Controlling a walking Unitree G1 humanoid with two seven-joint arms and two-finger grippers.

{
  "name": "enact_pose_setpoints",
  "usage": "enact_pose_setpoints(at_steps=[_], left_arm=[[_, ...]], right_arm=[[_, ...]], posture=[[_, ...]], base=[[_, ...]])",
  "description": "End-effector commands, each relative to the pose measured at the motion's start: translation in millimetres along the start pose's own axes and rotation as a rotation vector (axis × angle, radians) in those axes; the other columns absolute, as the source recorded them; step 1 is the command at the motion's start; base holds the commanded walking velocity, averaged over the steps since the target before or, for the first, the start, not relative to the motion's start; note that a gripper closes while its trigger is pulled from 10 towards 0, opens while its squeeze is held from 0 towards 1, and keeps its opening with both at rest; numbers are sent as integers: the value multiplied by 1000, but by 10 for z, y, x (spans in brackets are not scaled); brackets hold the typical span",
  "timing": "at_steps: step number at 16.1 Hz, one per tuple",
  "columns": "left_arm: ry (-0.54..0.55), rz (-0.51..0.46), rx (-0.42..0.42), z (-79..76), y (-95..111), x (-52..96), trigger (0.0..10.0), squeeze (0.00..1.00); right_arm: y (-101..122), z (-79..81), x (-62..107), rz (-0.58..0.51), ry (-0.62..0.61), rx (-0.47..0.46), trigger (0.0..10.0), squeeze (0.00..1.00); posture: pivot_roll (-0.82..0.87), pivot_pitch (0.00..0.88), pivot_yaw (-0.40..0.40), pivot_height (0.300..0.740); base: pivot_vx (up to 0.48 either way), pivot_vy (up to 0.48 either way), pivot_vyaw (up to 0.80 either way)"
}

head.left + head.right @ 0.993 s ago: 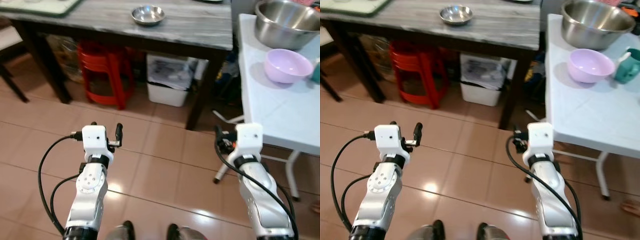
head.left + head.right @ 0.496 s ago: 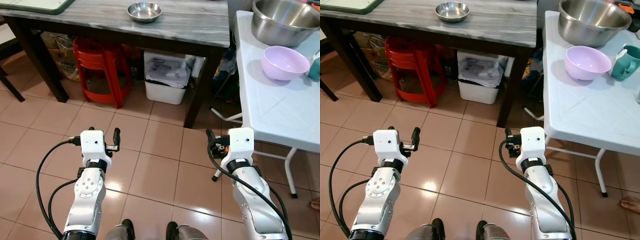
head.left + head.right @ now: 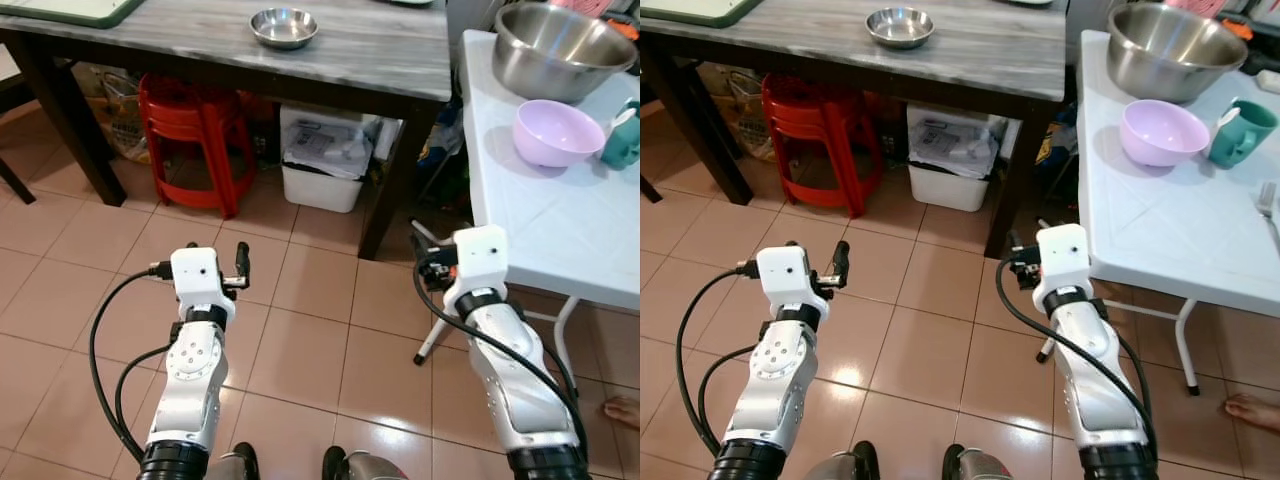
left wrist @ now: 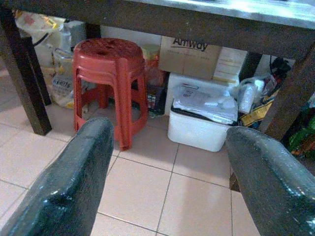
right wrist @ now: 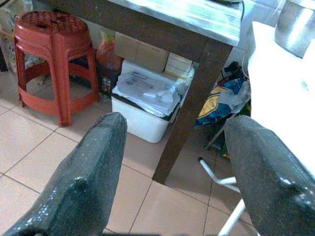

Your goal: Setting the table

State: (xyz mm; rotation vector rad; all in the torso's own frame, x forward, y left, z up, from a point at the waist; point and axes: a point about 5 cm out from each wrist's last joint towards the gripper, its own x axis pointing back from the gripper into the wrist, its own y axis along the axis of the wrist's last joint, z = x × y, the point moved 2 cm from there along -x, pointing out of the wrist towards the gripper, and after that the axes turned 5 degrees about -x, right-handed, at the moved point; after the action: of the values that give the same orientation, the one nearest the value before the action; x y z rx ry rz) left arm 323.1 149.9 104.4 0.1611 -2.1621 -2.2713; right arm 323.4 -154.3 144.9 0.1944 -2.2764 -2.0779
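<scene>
Place: I'm in a home dining corner.
Floor: tan tiles [image 3: 90, 260].
Tables: grey wood-grain table [image 3: 380, 50], white folding table [image 3: 1160, 220] at its right edge.
Underneath: stacked red stools [image 4: 106, 73], white bin [image 5: 142, 115], cardboard boxes [image 4: 194, 54].
Tableware: steel bowls, lilac bowl [image 3: 1164, 132].

Silver arms, white wrists, black cables

The grey wooden table [image 3: 380, 45] is the landmark; its far side runs off the top edge, and a green-rimmed tray [image 3: 70, 10] at its left corner is mostly cut away; right of it, the large steel bowl [image 3: 1175, 50] has its rim just at the top edge, and a fork [image 3: 1268, 200] is clipped at the right edge; beneath it, the white bin [image 4: 202, 123] holds contents too crumpled to identify.
</scene>
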Motion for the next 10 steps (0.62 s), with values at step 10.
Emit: enact_pose_setpoints(at_steps=[10], left_arm=[[-64, -25, -36, -26, 88, -104, 10000, 0]], right_arm=[[-164, 29, 69, 13, -79, -40, 10000, 0]], posture=[[-161, 160, 13, 740]], base=[[0, 0, 0]])
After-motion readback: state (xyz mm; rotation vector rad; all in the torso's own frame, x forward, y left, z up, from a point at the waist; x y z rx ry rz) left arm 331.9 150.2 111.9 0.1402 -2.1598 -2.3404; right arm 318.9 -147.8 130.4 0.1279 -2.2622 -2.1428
